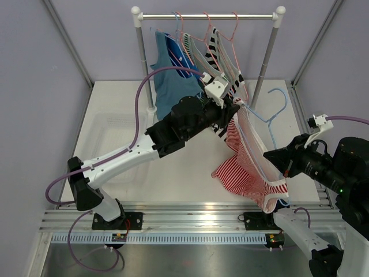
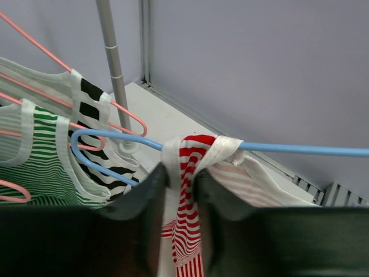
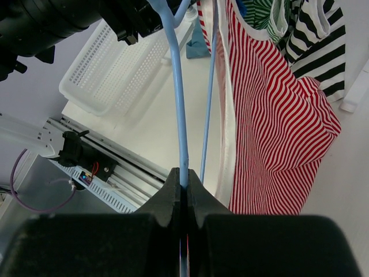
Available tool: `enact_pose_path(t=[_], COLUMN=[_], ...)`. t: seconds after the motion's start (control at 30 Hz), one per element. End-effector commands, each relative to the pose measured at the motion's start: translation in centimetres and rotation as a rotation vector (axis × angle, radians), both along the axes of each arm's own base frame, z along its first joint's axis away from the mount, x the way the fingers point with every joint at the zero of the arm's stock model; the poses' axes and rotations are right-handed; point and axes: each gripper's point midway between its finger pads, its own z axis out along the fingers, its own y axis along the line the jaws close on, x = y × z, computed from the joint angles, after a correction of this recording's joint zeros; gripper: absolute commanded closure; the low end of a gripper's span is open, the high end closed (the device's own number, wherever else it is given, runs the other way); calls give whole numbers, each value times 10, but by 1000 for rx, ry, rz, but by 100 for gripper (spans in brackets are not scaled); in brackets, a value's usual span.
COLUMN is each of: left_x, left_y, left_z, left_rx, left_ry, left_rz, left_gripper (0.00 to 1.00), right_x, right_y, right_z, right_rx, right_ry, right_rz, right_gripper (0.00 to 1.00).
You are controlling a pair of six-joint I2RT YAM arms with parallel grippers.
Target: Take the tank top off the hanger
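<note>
The tank top (image 1: 253,158), light, limp and liable to snag, hangs on the hanger (image 2: 300,150) above the table (image 1: 173,167). The right gripper (image 3: 183,183) clamps the hanger wire. The left gripper (image 2: 181,179) pinches the bunched strap (image 2: 190,156), judged the best hold for sliding it off.
</note>
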Motion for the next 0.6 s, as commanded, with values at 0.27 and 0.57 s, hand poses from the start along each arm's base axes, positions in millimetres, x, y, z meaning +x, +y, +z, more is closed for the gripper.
enact_pose_path(t=[0.27,0.57], left_x=[38,61], left_y=[69,141], left_z=[32,8], left_rx=[-28,-14], left_ry=[0,105], left_rz=[401,624], left_gripper=[100,100], right_x=[-10,-29], right_y=[9,11], right_z=[-9,-19], right_rx=[-65,-110], right_ry=[-21,-42], right_rz=[140,256], right_gripper=[100,100])
